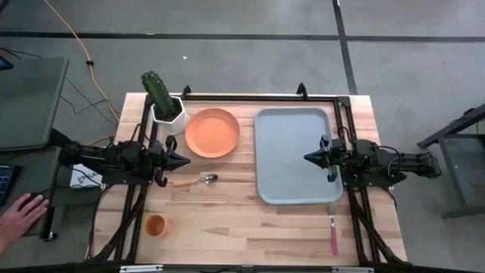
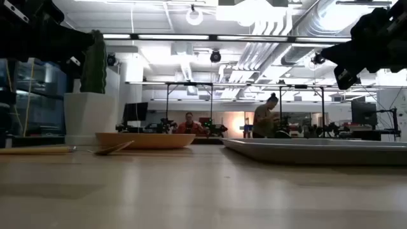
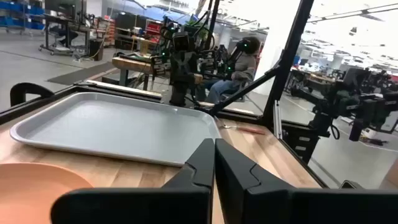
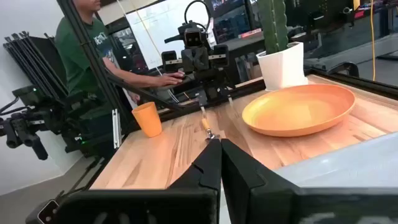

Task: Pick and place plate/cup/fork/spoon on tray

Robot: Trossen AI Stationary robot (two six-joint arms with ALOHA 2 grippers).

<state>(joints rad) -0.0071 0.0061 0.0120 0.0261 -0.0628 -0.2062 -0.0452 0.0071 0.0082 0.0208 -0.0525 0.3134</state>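
Note:
The orange plate [image 1: 212, 133] lies flat on the table left of the grey-blue tray [image 1: 295, 155]. The spoon [image 1: 195, 180] lies near the plate's near side. The orange cup [image 1: 154, 225] stands near the table's near left. The pink-handled fork [image 1: 333, 227] lies near the tray's near right corner. My left gripper [image 1: 187, 161] is shut and empty, above the table between plate and spoon. My right gripper [image 1: 308, 158] is shut and empty, above the tray. In the right wrist view the plate [image 4: 300, 111], cup [image 4: 147, 119] and spoon [image 4: 207, 127] show ahead of the shut fingers.
A cactus in a white pot [image 1: 165, 106] stands at the far left beside the plate. A black frame [image 1: 258, 97] runs along the table's far edge. A person's hand [image 1: 19, 216] rests beyond the table's left side. Bare wood lies between cup and fork.

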